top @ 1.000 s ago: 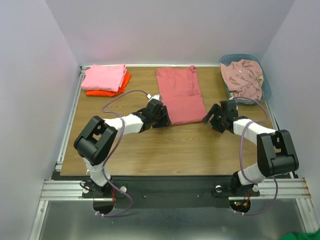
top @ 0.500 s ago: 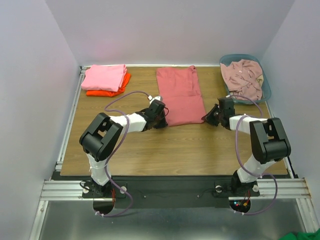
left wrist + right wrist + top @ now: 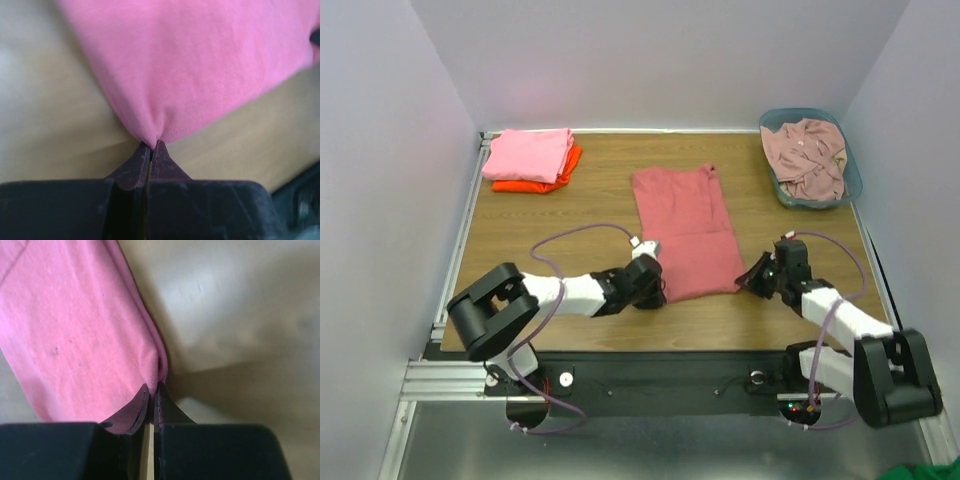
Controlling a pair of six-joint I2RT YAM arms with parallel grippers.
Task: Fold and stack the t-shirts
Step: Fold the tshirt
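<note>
The coral-red t-shirt (image 3: 685,230) is laid lengthwise at the centre of the table (image 3: 570,230). Its lower left corner is pinched between the closed jaws of the left gripper (image 3: 655,293), and its lower right corner is clamped in the right gripper (image 3: 752,283). At the upper left, a folded pink t-shirt (image 3: 528,153) is stacked on an orange t-shirt (image 3: 535,184). A pale pink t-shirt (image 3: 805,155) is crumpled in the basket (image 3: 855,180) at the upper right.

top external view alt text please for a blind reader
The left gripper and right gripper each pinch a near corner of a coral-red t-shirt lying flat on the wooden table. A folded pink t-shirt sits on an orange t-shirt far left; a pale t-shirt lies crumpled in a basket far right.
</note>
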